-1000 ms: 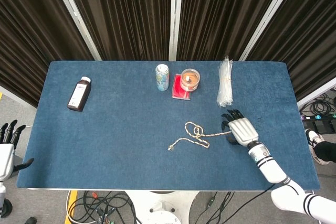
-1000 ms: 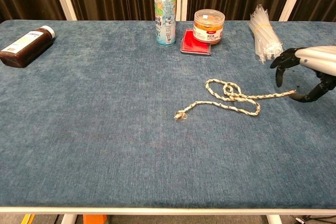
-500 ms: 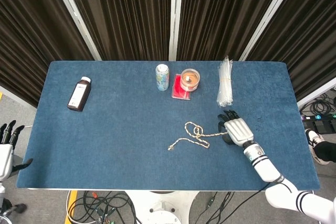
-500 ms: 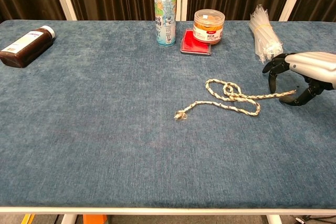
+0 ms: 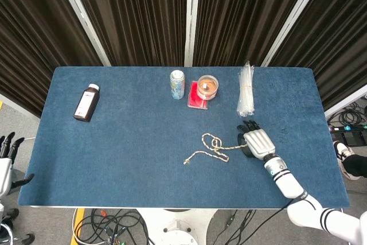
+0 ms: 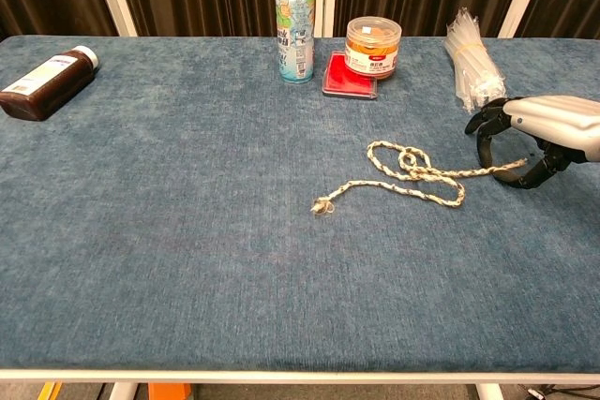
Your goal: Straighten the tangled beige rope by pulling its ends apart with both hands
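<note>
The beige rope (image 5: 214, 147) lies on the blue table (image 5: 137, 142) right of centre, with a small loop (image 6: 407, 157) and a long bend running to a frayed end (image 6: 323, 205) at the left. Its right end (image 6: 511, 167) reaches under my right hand (image 6: 530, 133). That hand (image 5: 256, 141) hovers low over the rope end, its fingers (image 6: 485, 138) and thumb curved down on either side of it without pinching it. My left hand (image 5: 6, 162) hangs off the table's left edge, fingers apart and holding nothing.
A brown bottle (image 5: 86, 103) lies at the far left. A drink can (image 5: 177, 84), a round orange-lidded tub (image 5: 207, 87) on a red pad, and a bundle of clear straws (image 5: 246, 89) stand along the back, the straws just behind my right hand.
My right hand has slid left and lowered over the rope's right end, its fingers and thumb curling closer round it. The left hand has stayed at the same height. The rope has not moved.
</note>
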Robot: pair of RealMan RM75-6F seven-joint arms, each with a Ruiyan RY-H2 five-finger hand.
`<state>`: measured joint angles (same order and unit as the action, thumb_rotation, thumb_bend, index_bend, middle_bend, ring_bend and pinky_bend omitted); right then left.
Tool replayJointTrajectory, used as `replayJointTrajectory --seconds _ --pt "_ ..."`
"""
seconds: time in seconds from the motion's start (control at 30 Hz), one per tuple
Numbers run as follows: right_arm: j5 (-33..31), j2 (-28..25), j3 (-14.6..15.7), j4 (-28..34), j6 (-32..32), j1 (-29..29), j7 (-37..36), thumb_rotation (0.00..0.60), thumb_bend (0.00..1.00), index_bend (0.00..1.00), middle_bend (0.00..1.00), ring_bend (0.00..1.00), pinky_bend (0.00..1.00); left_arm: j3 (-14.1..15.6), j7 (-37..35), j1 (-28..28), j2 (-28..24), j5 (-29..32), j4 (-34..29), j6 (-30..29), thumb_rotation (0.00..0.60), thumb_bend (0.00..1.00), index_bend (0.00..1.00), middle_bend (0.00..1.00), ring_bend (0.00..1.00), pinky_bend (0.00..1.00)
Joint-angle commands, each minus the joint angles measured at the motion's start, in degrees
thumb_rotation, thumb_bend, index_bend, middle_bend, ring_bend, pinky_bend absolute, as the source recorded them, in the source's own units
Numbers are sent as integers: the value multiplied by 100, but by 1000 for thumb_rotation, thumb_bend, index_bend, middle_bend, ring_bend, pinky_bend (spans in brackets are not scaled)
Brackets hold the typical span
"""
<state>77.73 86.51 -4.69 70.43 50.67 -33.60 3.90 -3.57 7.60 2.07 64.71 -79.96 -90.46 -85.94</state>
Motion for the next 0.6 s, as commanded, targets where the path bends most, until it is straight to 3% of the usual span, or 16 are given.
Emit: replayJointTrajectory --seconds 0.03,0.37,0.6 --pt "-4 17 1 -11 18 1 -4 600 376 533 175 0 0 0 -14 -1 5 -4 12 -3 600 50 129 16 0 17" --pt "-21 28 -27 64 168 8 111 600 413 597 194 0 0 -19 -64 179 -38 -256 48 97 600 51 129 16 0 16" --pt "-209 -357 -235 937 599 132 490 600 444 629 207 0 0 -143 -778 945 -388 -861 -339 818 600 50 146 19 0 19"
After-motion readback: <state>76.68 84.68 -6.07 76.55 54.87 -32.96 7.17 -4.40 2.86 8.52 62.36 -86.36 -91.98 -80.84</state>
